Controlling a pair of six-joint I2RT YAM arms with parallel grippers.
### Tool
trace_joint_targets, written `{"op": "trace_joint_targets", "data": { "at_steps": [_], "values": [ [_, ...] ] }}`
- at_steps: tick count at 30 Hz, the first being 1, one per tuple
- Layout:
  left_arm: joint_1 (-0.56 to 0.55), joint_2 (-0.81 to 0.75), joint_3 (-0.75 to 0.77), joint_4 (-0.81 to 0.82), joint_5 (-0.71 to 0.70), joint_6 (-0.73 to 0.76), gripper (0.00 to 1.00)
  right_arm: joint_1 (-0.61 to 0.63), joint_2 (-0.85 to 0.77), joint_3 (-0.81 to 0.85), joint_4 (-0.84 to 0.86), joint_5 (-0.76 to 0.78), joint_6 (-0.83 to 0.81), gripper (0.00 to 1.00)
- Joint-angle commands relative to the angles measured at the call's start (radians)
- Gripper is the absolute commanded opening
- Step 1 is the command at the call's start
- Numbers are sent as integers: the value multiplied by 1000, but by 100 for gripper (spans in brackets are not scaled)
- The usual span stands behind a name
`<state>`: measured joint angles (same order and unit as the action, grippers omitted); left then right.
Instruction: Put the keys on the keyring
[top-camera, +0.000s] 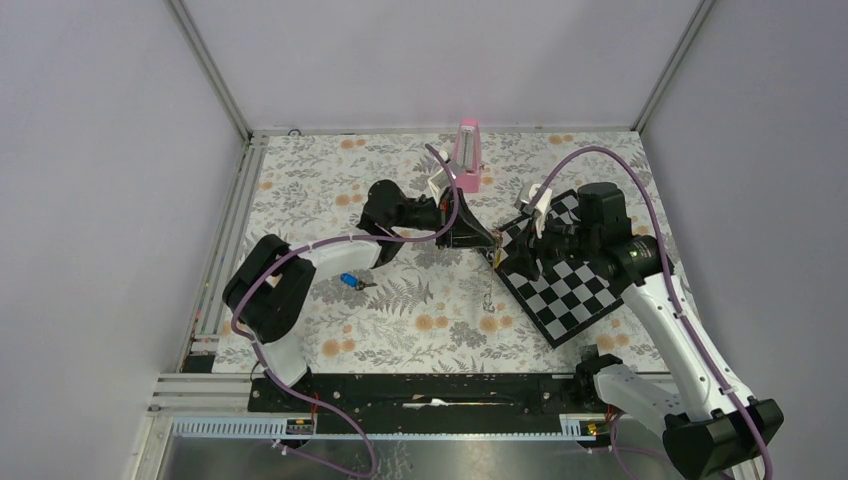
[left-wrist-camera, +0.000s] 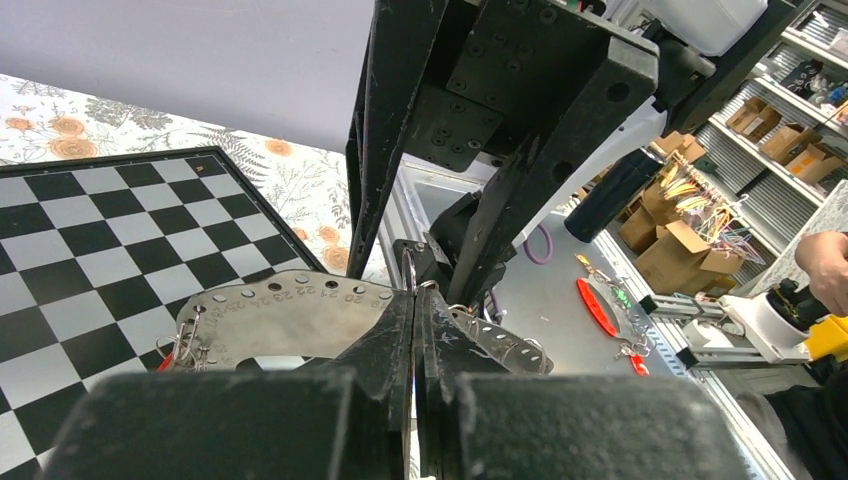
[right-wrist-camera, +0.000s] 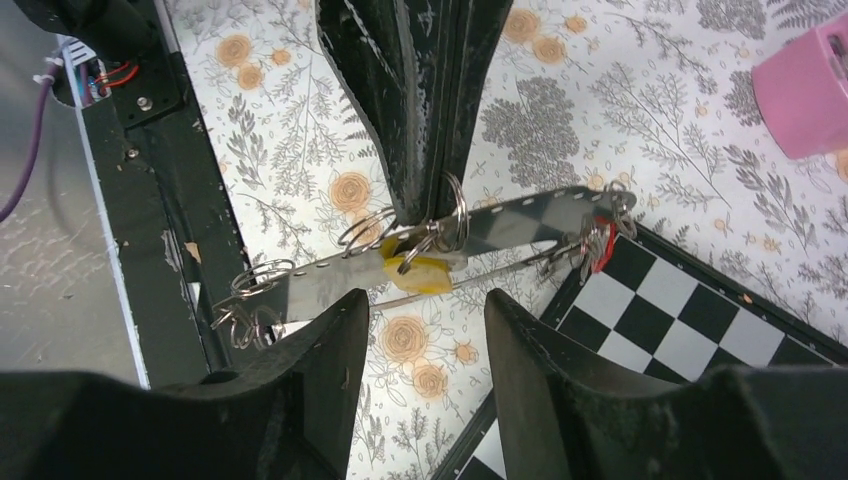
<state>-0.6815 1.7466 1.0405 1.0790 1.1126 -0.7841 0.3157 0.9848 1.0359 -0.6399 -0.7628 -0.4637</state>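
Observation:
The keyring (right-wrist-camera: 500, 222) is a flat grey metal strap with rows of holes, several silver rings and a small red piece (right-wrist-camera: 600, 256). It hangs above the floral cloth. My left gripper (left-wrist-camera: 415, 298) is shut on one silver ring (right-wrist-camera: 455, 212) at the strap's middle; its fingers (right-wrist-camera: 420, 110) come down from the top of the right wrist view. The yellow key (right-wrist-camera: 424, 272) hangs at that ring, just beyond my right gripper (right-wrist-camera: 425, 335), which is open and holds nothing. The blue key (top-camera: 349, 280) lies on the cloth beside the left arm.
A black and white chessboard (top-camera: 570, 285) lies under the right gripper. A pink block (top-camera: 467, 150) stands at the back of the cloth. The black base rail (top-camera: 430, 390) runs along the near edge.

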Motion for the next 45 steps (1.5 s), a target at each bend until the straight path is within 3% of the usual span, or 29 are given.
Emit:
{"op": "trace_joint_targets", "data": {
  "at_steps": [1,15,22,29,34,45],
  "values": [
    [5,-46,-3,132,-21,-57,0,-6,15,-6,76,-109,-5,54],
    [5,-22,0,212,-34,-131,0,-6,55,-63,150,-256,11,51],
    [5,-22,-8,209,-31,-120,0,-6,51,-56,149,-265,21,21],
    [14,-19,-4,191,-17,-94,0,-6,28,-44,79,-213,-29,4],
    [16,-33,-5,108,-3,-5,0,-6,19,-31,39,-175,-53,0],
    [18,-43,-1,70,26,43,0,-6,17,-32,4,-97,-71,4]
  ]
}}
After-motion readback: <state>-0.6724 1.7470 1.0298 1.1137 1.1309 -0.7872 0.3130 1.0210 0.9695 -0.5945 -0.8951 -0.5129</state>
